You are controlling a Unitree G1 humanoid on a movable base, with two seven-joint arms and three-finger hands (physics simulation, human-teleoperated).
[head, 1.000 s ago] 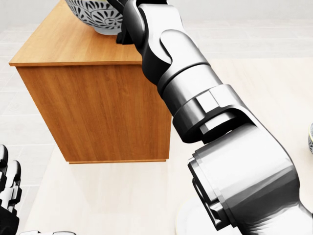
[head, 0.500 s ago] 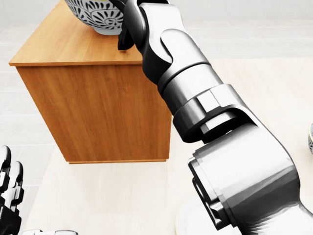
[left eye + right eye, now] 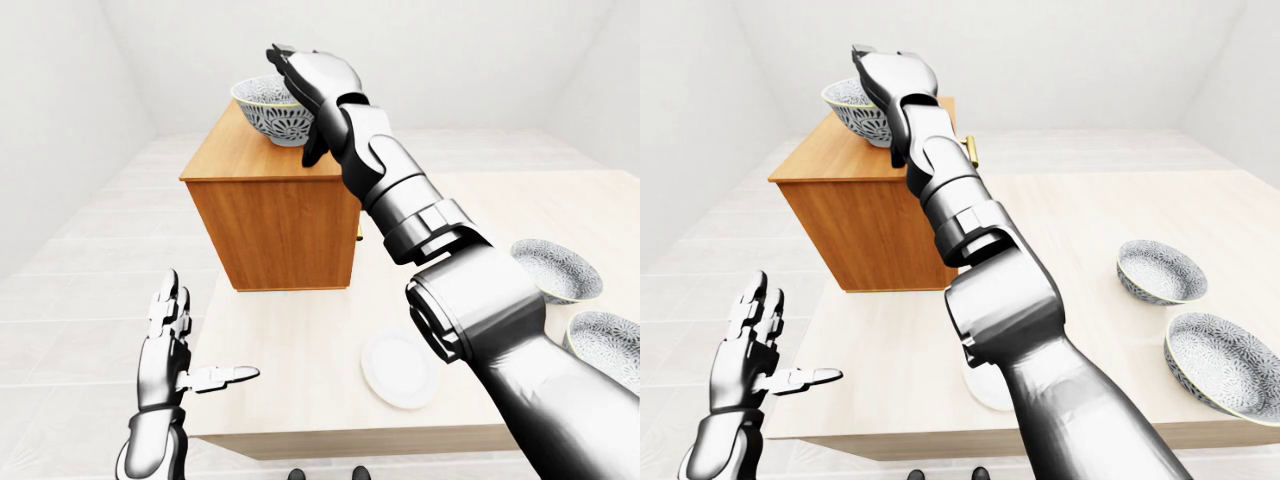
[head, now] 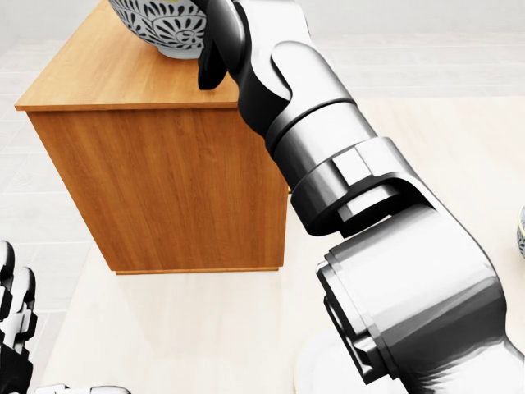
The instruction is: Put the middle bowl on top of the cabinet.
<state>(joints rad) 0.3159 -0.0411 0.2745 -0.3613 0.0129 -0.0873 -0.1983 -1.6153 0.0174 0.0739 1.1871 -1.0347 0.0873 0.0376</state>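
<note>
Left-eye view, bowl: the patterned bowl (image 3: 272, 108) sits on top of the wooden cabinet (image 3: 275, 215), upper centre of the frame.
Left-eye view, right hand: the right hand (image 3: 305, 75) lies against the bowl's right rim, at the end of the long silver arm from the lower right; whether its fingers clasp the rim I cannot tell.
Left-eye view, left hand: the left hand (image 3: 170, 340) is raised at lower left, fingers close together, thumb out sideways, holding nothing.
Left-eye view, table: the pale table (image 3: 300, 350) carries a white plate (image 3: 398, 368) at lower centre and two more patterned bowls at the right edge.
Head view: the cabinet fills the left half, the bowl cut off by the top edge, the right arm across the centre.
Right-eye view: the two other bowls (image 3: 1157, 270) (image 3: 1220, 362) show at the right, the lower one cut off by the right edge.
</note>
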